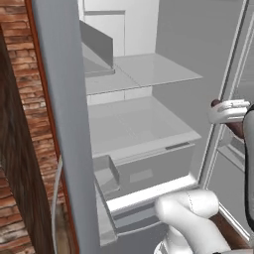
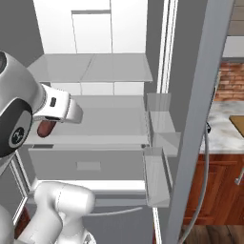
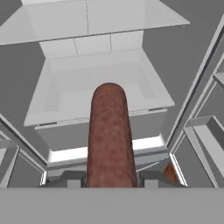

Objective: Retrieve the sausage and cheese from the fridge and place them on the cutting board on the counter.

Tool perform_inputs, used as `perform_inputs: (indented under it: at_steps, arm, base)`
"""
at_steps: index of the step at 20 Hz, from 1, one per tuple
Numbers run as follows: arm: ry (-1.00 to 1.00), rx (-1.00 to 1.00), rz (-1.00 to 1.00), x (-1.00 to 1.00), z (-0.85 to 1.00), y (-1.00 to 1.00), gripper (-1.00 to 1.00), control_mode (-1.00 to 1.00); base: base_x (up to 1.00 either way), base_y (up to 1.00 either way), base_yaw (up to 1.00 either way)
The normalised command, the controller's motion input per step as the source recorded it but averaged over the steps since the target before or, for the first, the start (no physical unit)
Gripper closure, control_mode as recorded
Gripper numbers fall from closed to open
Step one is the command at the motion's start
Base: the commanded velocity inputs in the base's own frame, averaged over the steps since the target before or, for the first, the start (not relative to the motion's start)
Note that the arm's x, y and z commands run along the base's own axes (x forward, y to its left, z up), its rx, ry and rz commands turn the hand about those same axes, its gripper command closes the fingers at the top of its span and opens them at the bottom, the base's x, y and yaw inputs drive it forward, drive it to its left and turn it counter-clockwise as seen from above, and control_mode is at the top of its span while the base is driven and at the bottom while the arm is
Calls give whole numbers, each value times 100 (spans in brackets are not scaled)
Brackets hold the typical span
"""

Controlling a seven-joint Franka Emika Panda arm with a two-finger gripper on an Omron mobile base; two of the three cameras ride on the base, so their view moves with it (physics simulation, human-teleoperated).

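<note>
Open fridge (image 1: 144, 129) interior, end effector (image 3: 110, 180) clamped around the sausage (image 3: 109, 135).

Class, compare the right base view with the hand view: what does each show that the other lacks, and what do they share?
Right base view alone: the counter with a corner of the cutting board, beyond the fridge door. Hand view alone: the sausage seen lengthwise, between the fingertips. Both: the sausage in the gripper, and the open fridge with pale shelves.
</note>
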Motion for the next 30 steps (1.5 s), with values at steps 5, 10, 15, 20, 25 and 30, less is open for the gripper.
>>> perform_inputs:
  at_steps: [5, 10, 15, 20, 25, 30]
  arm:
    - [0, 0, 0, 0, 0, 0, 100, 100]
    - [0, 0, 0, 0, 0, 0, 100, 100]
    - [0, 0, 0, 0, 0, 0, 100, 100]
    - [0, 0, 0, 0, 0, 0, 100, 100]
    - [0, 0, 0, 0, 0, 0, 100, 100]
    - [0, 0, 0, 0, 0, 0, 100, 100]
  base:
    - [-100, -11, 1]
    - [-98, -25, 1]
    - [-12, -75, 0]
    - [-19, -100, 0]
    - [-44, -100, 0]
    - [9, -100, 0]
